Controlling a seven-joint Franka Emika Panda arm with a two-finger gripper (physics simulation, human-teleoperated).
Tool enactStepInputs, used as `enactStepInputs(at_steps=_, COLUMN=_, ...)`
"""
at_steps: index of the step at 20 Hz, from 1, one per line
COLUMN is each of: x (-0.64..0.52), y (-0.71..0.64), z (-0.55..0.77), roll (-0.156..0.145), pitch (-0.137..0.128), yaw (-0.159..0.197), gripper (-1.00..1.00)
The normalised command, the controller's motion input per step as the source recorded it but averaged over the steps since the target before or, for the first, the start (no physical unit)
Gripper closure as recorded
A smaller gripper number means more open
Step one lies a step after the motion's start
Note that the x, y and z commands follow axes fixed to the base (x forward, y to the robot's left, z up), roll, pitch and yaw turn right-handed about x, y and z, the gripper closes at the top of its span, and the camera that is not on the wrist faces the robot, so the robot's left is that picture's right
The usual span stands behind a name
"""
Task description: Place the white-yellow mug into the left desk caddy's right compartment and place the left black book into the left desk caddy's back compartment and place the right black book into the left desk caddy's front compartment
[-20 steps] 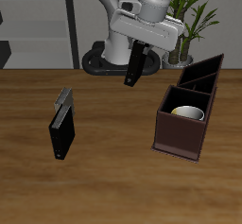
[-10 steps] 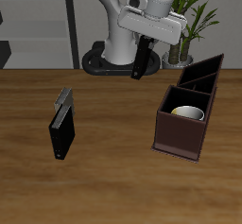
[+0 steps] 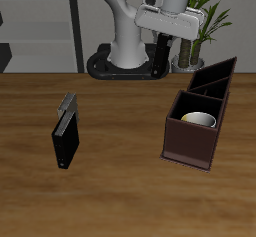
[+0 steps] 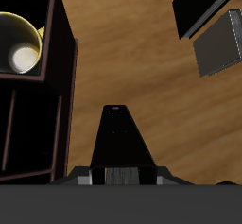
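Black book [image 3: 159, 59] hangs pinched in my gripper [image 4: 119, 176], held high behind the left desk caddy [image 3: 198, 131]. Its right compartment [image 4: 24, 39] holds the white-yellow mug [image 3: 198, 120]; another black book [image 3: 66, 140] lies on the table [image 3: 120, 181]

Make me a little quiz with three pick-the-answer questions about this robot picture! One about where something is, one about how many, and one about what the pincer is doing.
1. Where is the white-yellow mug?
A. In the left desk caddy's right compartment
B. On the table
C. In the pincer

2. How many black books show in all?
A. One
B. Two
C. Four

3. What is the pincer doing?
A. Hanging open and empty
B. Holding a black book
C. Holding the mug

Answers: 1 A, the mug sits inside the square section. 2 B, one lies on the table, one is held. 3 B, a book hangs from the pincer above the table.
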Motion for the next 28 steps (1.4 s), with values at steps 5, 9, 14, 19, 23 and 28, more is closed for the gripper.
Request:
enactStepInputs(at_steps=5, x=0.05, y=0.41, z=0.24, roll=0.076, pitch=0.019, yaw=0.012, gripper=1.00)
enactStepInputs(at_steps=9, x=0.38, y=0.29, z=0.23, roll=0.043, pitch=0.072, yaw=0.007, gripper=1.00)
enactStepInputs(at_steps=14, x=0.44, y=0.24, z=0.15, roll=0.016, pitch=0.073, yaw=-0.018, gripper=1.00)
enactStepInputs(at_steps=19, x=0.24, y=0.23, z=-0.01, roll=0.011, pitch=0.054, yaw=-0.021, gripper=1.00)
enactStepInputs(at_steps=23, x=0.02, y=0.44, z=-0.05, roll=0.082, pitch=0.057, yaw=-0.024, gripper=1.00)
enactStepInputs(at_steps=28, x=0.03, y=0.24, z=0.07, roll=0.032, pitch=-0.003, yaw=0.010, gripper=1.00)
